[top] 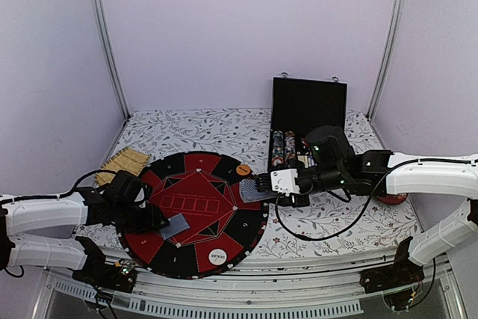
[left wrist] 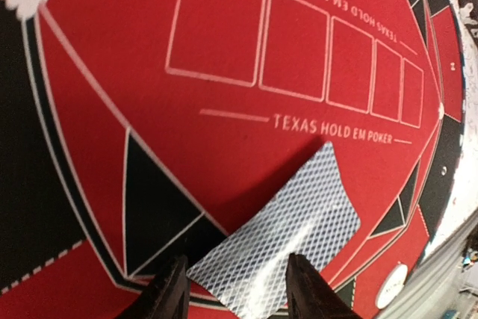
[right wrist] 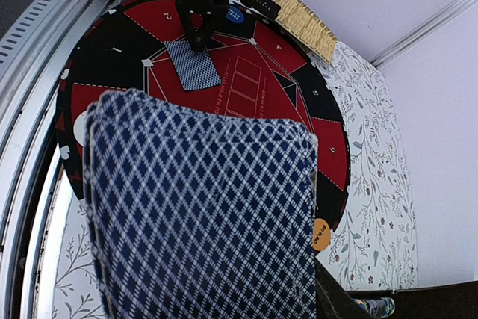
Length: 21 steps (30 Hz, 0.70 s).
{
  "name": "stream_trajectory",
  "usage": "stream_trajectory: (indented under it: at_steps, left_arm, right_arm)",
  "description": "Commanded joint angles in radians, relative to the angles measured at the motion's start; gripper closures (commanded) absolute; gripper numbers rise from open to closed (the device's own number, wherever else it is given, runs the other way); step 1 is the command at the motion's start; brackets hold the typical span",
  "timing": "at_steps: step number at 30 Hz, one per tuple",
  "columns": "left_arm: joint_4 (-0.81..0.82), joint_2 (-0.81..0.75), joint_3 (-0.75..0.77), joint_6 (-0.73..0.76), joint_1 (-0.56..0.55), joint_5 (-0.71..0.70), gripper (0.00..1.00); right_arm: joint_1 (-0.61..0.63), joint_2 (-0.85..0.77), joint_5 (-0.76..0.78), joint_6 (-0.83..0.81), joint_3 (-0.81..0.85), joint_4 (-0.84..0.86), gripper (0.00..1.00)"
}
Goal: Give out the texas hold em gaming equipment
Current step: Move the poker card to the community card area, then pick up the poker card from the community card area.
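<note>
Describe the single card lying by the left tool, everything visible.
The card lies face down, its back a grey-blue diamond lattice, glossy where light catches it. It rests on the red field of the mat, below the TEXAS HOLD EM POKER lettering. Its near end sits between the fingers of the left tool; whether they pinch it is unclear.
</note>
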Motion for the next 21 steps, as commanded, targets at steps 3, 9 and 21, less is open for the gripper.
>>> stream_trajectory:
  at_steps: [3,9,21]
  left_arm:
    - [0.006,0.046,0.013,0.097,-0.007,-0.096,0.52]
    - [-0.010,0.022,0.034,0.079,0.021,-0.115,0.50]
    - [0.092,0.113,0.033,0.035,-0.190,0.050,0.54]
  right_arm:
    - [0.006,0.001,-0.018,-0.005,0.033,0.002,0.52]
    - [0.005,0.003,-0.025,-0.005,0.034,-0.003,0.52]
    - [0.005,0.007,-0.021,-0.010,0.034,-0.008,0.52]
